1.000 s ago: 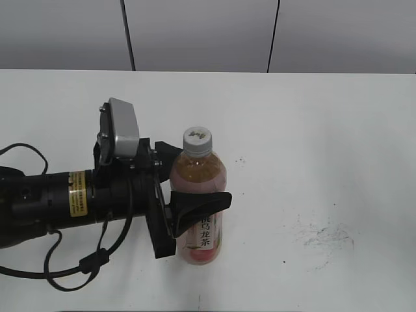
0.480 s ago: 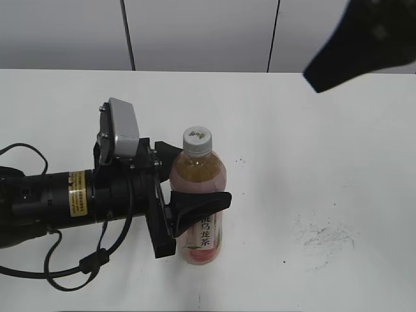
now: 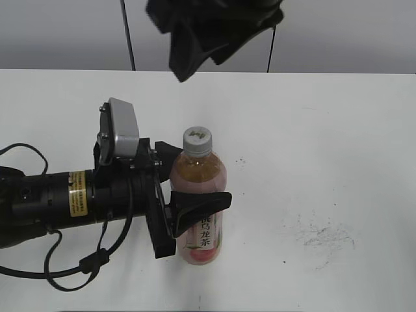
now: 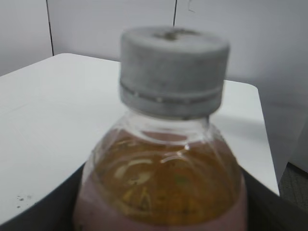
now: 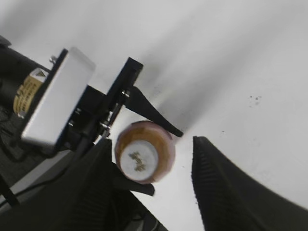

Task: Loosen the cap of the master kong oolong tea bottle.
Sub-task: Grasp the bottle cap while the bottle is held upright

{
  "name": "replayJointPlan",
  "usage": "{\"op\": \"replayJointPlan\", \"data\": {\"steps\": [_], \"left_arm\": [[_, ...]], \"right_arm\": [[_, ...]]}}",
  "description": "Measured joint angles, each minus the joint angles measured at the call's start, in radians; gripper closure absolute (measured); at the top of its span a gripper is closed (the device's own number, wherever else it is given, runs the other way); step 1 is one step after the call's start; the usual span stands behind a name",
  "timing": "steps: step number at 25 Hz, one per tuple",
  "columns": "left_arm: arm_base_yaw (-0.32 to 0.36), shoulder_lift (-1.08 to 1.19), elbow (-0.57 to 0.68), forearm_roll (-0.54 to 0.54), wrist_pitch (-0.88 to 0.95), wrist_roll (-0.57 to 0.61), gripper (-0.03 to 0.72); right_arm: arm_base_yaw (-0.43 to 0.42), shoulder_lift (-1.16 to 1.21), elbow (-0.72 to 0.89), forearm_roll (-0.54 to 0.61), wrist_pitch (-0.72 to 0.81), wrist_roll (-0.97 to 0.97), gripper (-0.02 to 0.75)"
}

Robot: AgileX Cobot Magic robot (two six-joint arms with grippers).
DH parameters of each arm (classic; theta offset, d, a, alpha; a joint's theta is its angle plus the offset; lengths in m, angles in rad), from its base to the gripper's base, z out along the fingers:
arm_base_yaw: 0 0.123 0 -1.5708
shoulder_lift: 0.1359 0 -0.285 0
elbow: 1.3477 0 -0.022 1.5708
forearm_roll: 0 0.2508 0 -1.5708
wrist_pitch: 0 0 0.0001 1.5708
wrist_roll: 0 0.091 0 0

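The master kong oolong tea bottle (image 3: 199, 174) stands upright on the white table (image 3: 338, 143), amber tea above a pink-and-white label. Its light-grey cap (image 3: 197, 138) is on. My left gripper (image 3: 188, 183) is shut on the bottle's body from the left side. In the left wrist view the cap (image 4: 173, 72) and the bottle's shoulder (image 4: 163, 178) fill the frame. My right gripper (image 3: 201, 39) hangs open, blurred, high above and behind the bottle. In the right wrist view its fingers (image 5: 226, 187) stand wide apart, with the cap (image 5: 138, 159) between them far below.
Dark scuff marks (image 3: 325, 237) lie on the table right of the bottle. The left arm's black cable (image 3: 71, 273) loops at the front left. A grey panelled wall (image 3: 338, 32) runs behind the table's far edge.
My right gripper came into view at the upper right and swept left to above the bottle. The left gripper and the bottle have not moved.
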Motion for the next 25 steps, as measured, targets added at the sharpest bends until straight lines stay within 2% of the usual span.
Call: {"op": "replayJointPlan", "data": {"steps": [4,9,19,25], "left_arm": [[0.0,0.0,0.0,0.0,-0.001,0.0,0.239],[0.0,0.0,0.0,0.0,-0.001,0.0,0.239],[0.0,0.0,0.0,0.0,-0.001,0.0,0.239],[0.0,0.0,0.0,0.0,-0.001,0.0,0.239]], "right_arm": [[0.043,0.054,-0.035,-0.002,0.0,0.137,0.339],[0.047,0.057,-0.035,-0.002,0.0,0.239,0.339],[0.047,0.057,0.079,-0.007,0.002,0.268,0.34],[0.047,0.066,0.087,-0.005,0.003,0.27,0.34]]}}
